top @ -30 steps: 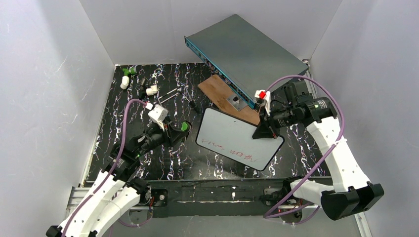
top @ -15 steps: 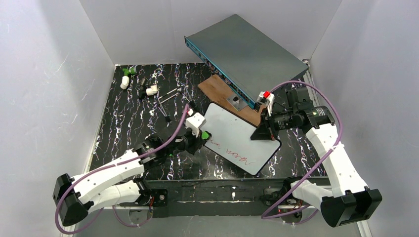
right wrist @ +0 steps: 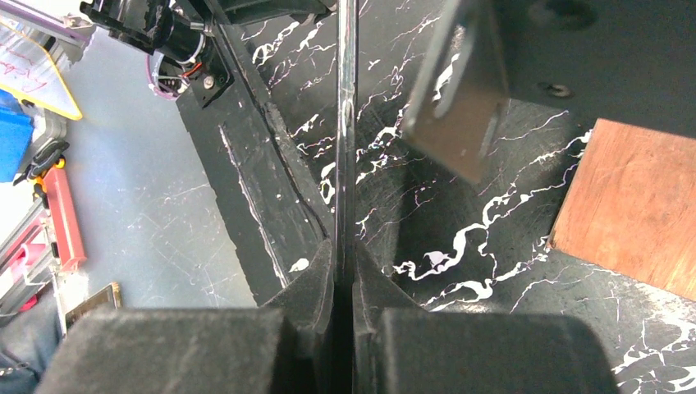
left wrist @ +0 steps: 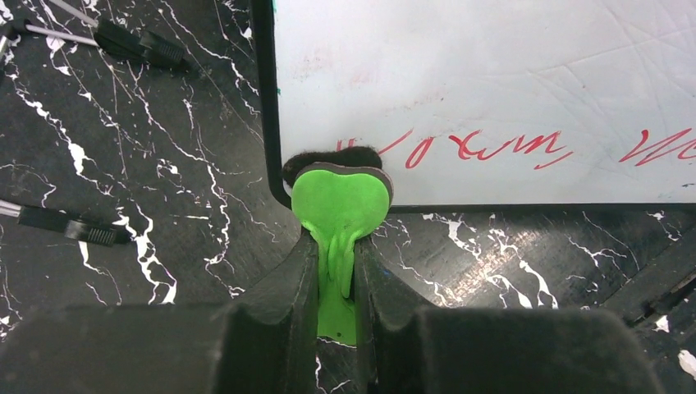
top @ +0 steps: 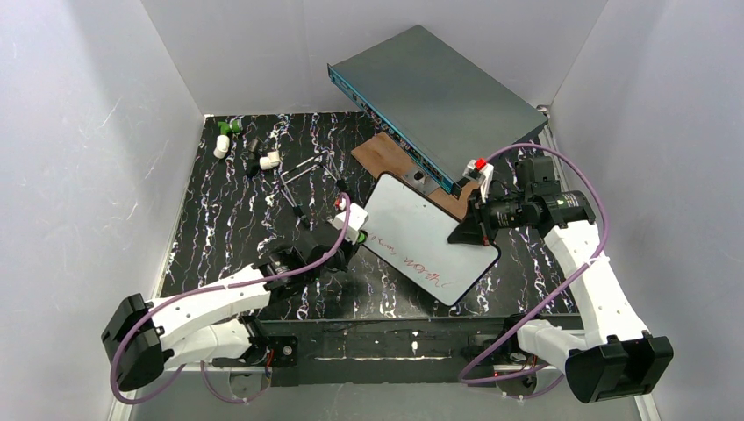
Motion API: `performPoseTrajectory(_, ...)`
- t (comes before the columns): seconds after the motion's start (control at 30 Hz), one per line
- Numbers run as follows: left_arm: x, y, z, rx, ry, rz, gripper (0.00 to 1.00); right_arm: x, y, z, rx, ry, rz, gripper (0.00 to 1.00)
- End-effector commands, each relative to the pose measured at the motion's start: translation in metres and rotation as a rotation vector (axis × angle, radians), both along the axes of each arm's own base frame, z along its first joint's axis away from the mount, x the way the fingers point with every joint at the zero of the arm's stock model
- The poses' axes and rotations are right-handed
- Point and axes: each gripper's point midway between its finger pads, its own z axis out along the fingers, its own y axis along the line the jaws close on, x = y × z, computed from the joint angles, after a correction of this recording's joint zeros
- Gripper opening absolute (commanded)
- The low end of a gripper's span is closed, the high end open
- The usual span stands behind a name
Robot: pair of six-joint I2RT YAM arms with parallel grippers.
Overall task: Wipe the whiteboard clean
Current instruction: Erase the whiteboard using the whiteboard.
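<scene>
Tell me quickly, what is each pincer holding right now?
Left pincer: shut on the green eraser.
Right pincer: shut on the whiteboard, at its edge.

Item: two arms, as we see them from overhead.
- Left arm (top: 206, 303), lower left: white moulded shells, black joint housings, a purple left cable (top: 230, 281) running along it, and a white camera block (top: 352, 223) at the wrist.
- Right arm (top: 601, 285), lower right: the same white shells and black joints, a purple right cable (top: 561, 158), and a white block with a red mark (top: 479, 167).
- Left gripper (left wrist: 336, 246) and right gripper (right wrist: 343, 263), bottom centre of their wrist views: we note matte black, wedge-shaped fingers.
</scene>
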Motion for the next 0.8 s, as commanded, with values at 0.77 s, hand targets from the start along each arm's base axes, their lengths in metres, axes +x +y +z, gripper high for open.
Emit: performPoseTrajectory(0.77,-0.006,0.004,-0.032,0.054,0.057,0.036,0.00,-0.008,0.011,0.031,0.154,-0.039,0.067,0.01)
